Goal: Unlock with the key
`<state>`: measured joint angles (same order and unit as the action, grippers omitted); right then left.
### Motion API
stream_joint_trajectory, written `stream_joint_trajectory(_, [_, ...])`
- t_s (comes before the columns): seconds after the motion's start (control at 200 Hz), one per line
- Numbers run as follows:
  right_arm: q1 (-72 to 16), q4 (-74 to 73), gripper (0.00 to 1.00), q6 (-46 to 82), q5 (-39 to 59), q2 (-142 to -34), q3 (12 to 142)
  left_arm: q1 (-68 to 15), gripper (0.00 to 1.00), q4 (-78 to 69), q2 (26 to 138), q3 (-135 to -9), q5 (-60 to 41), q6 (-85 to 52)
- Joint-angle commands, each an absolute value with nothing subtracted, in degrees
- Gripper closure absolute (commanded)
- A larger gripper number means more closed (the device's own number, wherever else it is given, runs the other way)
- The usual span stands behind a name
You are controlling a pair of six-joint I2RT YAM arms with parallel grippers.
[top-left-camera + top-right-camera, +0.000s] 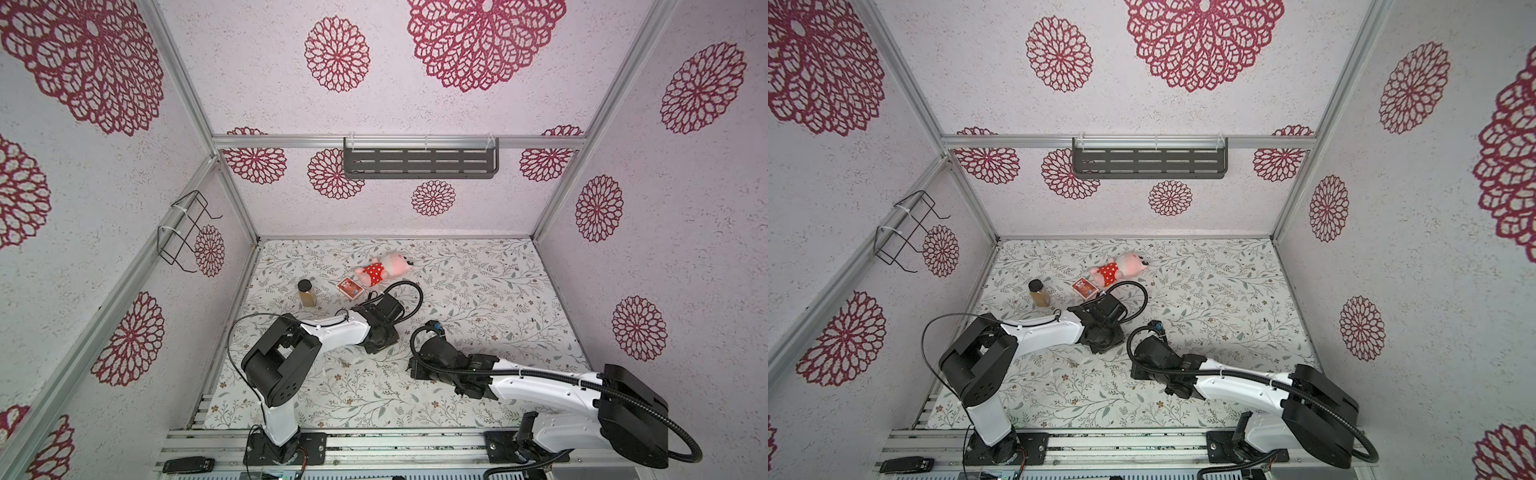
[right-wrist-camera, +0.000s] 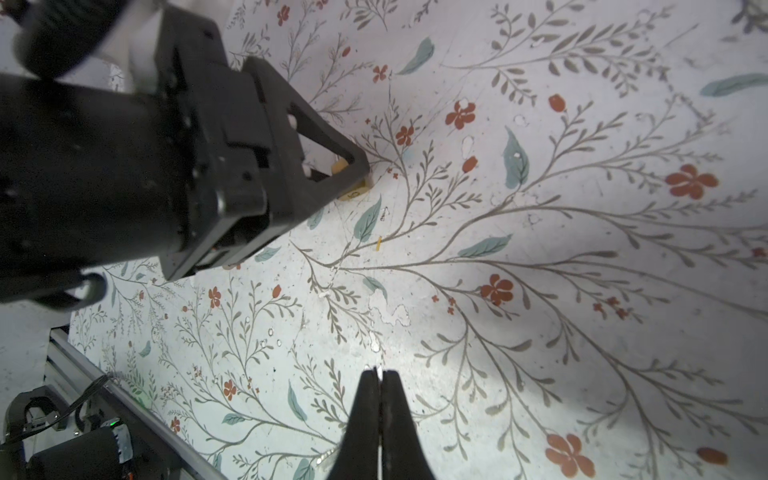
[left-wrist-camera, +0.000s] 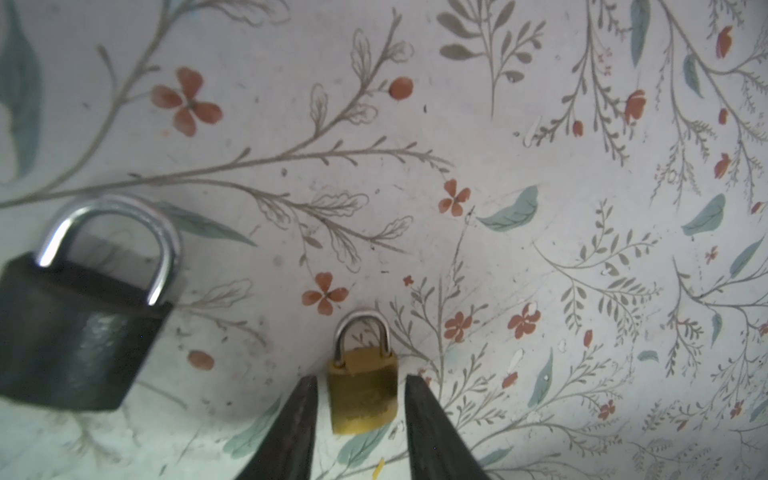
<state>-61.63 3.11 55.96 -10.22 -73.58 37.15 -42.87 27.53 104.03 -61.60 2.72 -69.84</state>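
Left wrist: L gripper [image 3: 360, 379] apart astride brass padlock [image 3: 363, 401], 1 black padlock [image 3: 79, 332] beside; R gripper [image 2: 379, 374] shut.

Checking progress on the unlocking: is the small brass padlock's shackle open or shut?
Shut. In the left wrist view, both legs of the shackle enter the brass padlock.

Black padlock [image 3: 75, 332] just beside brass padlock [image 3: 361, 390]; bare mat [image 3: 519, 266] beyond.
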Motion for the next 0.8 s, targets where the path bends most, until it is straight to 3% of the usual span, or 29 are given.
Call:
stream_joint_trajectory(0.0, [-61.2, 1.9, 1.00, 53.7, -12.5, -71.3, 37.7, -43.3, 0.55, 28.9, 101.1, -62.7, 4.1, -69.1])
stream_joint_trajectory(0.245, [-62.1, -1.0, 1.00, 49.6, -19.5, -67.6, 38.0, -43.3, 0.52, 22.9, 84.7, -55.6, 6.5, -71.9])
stream_joint_trajectory(0.545, [-64.7, -14.5, 1.00, 44.2, -29.0, -64.6, 37.3, -44.9, 0.53, 16.6, 65.7, -47.0, 7.3, -72.2])
stream_joint_trajectory(0.795, [-65.2, -20.0, 1.00, 41.2, -27.6, -65.1, 38.9, -49.1, 0.55, 9.8, 60.4, -44.8, 5.7, -66.2])
